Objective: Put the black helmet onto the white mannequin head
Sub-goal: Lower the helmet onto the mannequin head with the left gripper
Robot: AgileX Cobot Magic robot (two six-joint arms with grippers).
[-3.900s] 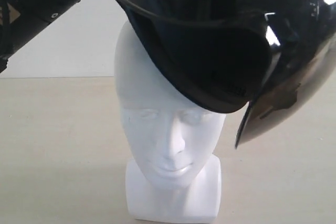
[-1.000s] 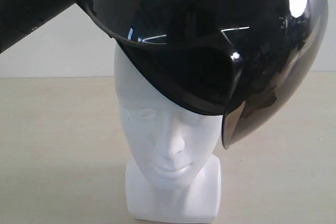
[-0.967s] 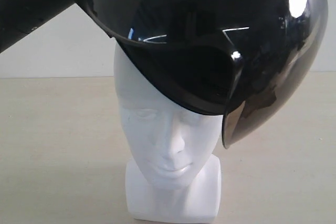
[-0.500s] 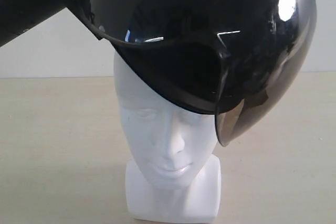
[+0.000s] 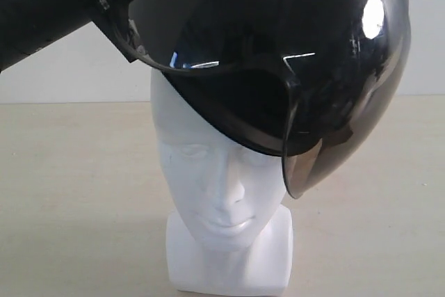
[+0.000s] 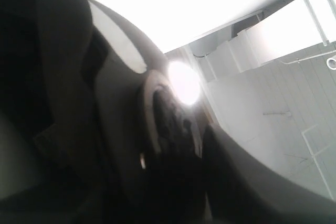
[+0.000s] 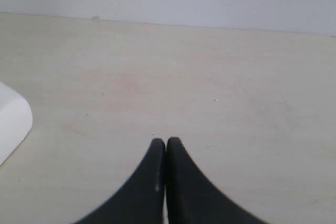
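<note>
Over a pale tabletop (image 5: 69, 193) and white wall (image 5: 62, 67), the glossy black helmet (image 5: 334, 46) tilts atop the white mannequin head (image 5: 215, 179), left claw (image 5: 118, 1) grasping its rim, right claw (image 7: 166, 148) clenched empty.

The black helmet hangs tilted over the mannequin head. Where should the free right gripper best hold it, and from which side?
Probably the lower rim of the black helmet, beside the visor, approached from the exterior view's right and below. The dome is smooth and round, so only an edge fits; the left gripper holds the opposite rim.
</note>
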